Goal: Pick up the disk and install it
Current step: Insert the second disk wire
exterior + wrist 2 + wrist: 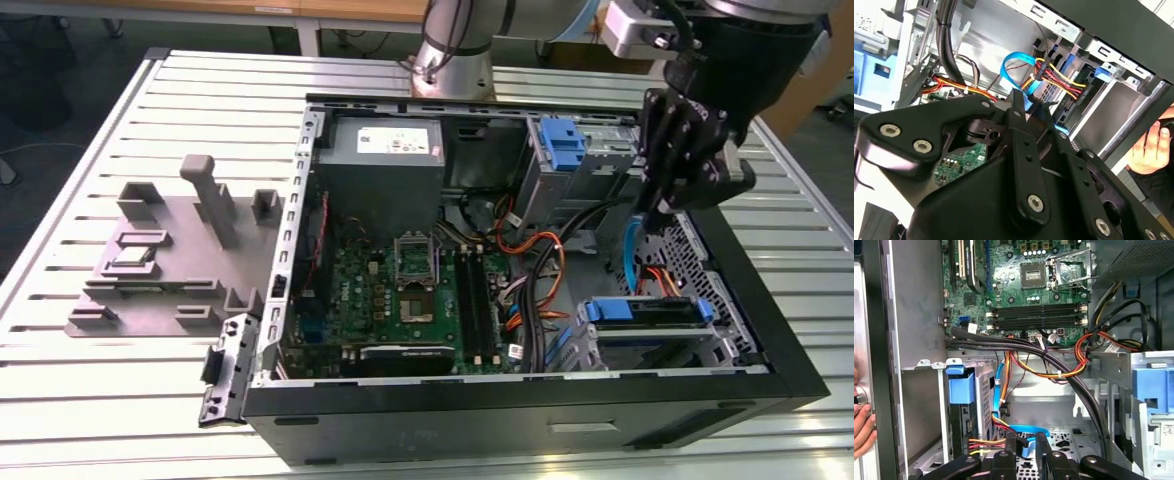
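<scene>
First wrist view puts the gripper [1026, 449] low inside the open computer case [874, 365]. Its fingers [1010, 452] stand narrow, with the end of the blue data cable [1021, 432] between them, apparently pinched rather than merely passing through. The disk [960, 385], marked by its blue carrier, sits upright in the drive cage [985, 390] just to one side of the fingers. It looks seated there, and the red-and-yellow power wires [986, 444] run into its end, close beside the fingertips. The motherboard [1019, 290] lies well ahead of the fingers, and the fixed blue bracket [1149, 387] stands on their far side, away from the disk. The main risk, in my judgement, is the cable. It is a stiff, springy loop that could twist or slip out of so thin a grip, or tug on its other end. The power wires lie near enough for a finger to snag them and disturb the disk's plug. A person's hand [860, 425] is outside the case beyond the disk, and a sideways swing that way could strike it.
</scene>
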`<state>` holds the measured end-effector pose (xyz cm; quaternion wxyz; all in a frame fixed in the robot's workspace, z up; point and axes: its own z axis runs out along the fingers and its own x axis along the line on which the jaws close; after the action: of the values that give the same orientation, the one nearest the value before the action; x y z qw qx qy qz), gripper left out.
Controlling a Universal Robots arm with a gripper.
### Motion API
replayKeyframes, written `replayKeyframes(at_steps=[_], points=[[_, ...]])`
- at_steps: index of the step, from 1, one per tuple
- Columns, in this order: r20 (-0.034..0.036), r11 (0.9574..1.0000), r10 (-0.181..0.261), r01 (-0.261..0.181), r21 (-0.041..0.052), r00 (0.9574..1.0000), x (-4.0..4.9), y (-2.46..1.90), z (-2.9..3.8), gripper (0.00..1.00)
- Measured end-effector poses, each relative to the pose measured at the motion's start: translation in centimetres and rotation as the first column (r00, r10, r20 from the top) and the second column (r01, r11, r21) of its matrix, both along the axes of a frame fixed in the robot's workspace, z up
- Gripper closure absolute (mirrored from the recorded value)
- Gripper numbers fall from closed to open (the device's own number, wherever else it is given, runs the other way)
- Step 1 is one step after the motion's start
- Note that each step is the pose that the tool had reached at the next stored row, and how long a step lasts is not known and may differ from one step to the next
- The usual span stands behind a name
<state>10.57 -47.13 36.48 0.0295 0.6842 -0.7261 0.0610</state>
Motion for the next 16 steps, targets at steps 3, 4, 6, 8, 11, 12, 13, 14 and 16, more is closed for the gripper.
replayKeyframes(at_steps=[3, 4, 6, 8, 11, 12, 13, 14, 16], points=[[0.0009, 1.0000, 0.000, 0.000, -0.0064, 1.0000, 0.01, 0.00, -0.42, 0.70], [0.0012, 1.0000, 0.000, 0.000, -0.0090, 1.0000, 0.01, 0.00, -0.55, 0.72], [0.0016, 0.9999, 0.000, 0.000, -0.0167, 1.0000, 0.02, 0.00, -0.85, 0.80], [0.0016, 0.9998, 0.000, 0.000, -0.0199, 1.0000, 0.02, 0.00, -0.98, 0.80], [0.0016, 0.9998, 0.000, 0.000, -0.0207, 1.0000, 0.03, 0.00, -1.12, 0.80], [0.0016, 0.9998, 0.000, 0.000, -0.0208, 1.0000, 0.03, -0.04, -1.15, 0.80], [0.0016, 0.9998, 0.000, 0.000, -0.0204, 1.0000, 0.03, -0.13, -1.17, 0.80], [0.0017, 0.9998, 0.000, 0.000, -0.0196, 1.0000, 0.03, -0.25, -1.20, 0.80], [0.0016, 0.9999, 0.000, 0.000, -0.0152, 1.0000, 0.03, -0.56, -1.24, 0.80]])
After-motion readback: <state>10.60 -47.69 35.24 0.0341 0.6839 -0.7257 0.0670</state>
